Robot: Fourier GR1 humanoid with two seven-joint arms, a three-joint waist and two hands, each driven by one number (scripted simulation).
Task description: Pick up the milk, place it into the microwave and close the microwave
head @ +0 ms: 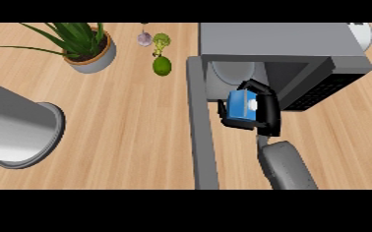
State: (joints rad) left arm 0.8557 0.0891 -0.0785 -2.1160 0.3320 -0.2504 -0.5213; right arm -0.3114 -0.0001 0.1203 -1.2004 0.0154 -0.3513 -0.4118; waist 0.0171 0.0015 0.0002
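Curling round the milk carton (242, 105), the fingers (270, 105) of the right hand (263, 120) are seen closed on it from above, from the right and from below, so that only the blue front and a pale patch of the carton are left showing. The grip appears to be taken from the side so that the carton can be carried upright and pushed forward into the opening. The carton is held at the mouth of the microwave (283, 42), just in front of the round tray (234, 71) inside the cavity. Whether it is resting on the counter (131, 118) or is lifted clear cannot be told from this view. Behind the hand, the grey forearm (287, 166) is brought in from the lower edge and is lined up with the opening, which suits a straight push inward. The door (201, 128) is swung fully open to the left of the hand and lies as a long grey slab toward the robot, leaving the way in unobstructed. It is judged that the placing step is in hand, with release and the closing of the door yet to be done. The left hand is not shown. Well apart at the far left, a potted plant (87, 46) and a lime (161, 66) are set on the counter, clear of the door's sweep.
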